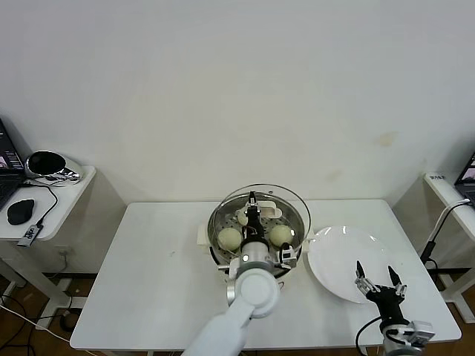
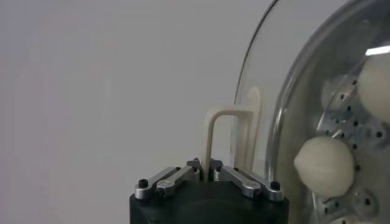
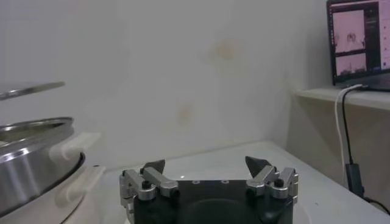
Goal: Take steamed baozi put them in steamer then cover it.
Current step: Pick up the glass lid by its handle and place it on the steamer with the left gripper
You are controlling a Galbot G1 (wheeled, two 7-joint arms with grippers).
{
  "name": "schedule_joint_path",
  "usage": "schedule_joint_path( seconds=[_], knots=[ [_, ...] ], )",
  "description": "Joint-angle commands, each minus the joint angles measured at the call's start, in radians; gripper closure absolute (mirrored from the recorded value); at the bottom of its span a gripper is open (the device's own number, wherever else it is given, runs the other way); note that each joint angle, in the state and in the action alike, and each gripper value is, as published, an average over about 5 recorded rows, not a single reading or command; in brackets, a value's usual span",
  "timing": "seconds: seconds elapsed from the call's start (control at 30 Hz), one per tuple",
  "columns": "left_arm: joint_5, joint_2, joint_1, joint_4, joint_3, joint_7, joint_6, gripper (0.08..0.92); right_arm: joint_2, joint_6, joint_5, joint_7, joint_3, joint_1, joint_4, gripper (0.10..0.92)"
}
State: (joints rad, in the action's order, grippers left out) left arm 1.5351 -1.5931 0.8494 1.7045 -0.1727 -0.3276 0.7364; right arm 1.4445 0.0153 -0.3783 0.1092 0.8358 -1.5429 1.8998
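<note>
Covering step: left tool [image 2: 206,175] clenched on lid [image 1: 276,194] handle [image 2: 228,131], above steamer [image 1: 220,222] holding baozi [image 1: 229,238]. Right tool [image 1: 378,282] released over plate [image 1: 338,252]. Next: lower squarely, release.

Place: you're in a lab | bare white wall [image 1: 223,89] | white surface [image 1: 148,282] | side desks with laptop [image 3: 359,39], mouse [image 1: 20,211], cables.

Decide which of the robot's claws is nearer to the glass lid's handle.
Left. The left claw is shut on the lid handle over the steamer; the right claw hangs open over the white plate.
</note>
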Motion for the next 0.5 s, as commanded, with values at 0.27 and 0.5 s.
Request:
schedule_joint_path(
  seconds=[0.27, 0.5],
  knots=[
    [0.012, -0.008, 0.014, -0.021, 0.004, -0.014, 0.043, 0.851, 0.007, -0.004, 0.005, 0.000, -0.001, -0.004, 0.005, 0.203],
    [0.021, -0.006, 0.015, -0.039, 0.009, 0.004, 0.042, 0.851, 0.007, -0.007, 0.008, 0.000, -0.001, -0.007, 0.005, 0.203]
  ],
)
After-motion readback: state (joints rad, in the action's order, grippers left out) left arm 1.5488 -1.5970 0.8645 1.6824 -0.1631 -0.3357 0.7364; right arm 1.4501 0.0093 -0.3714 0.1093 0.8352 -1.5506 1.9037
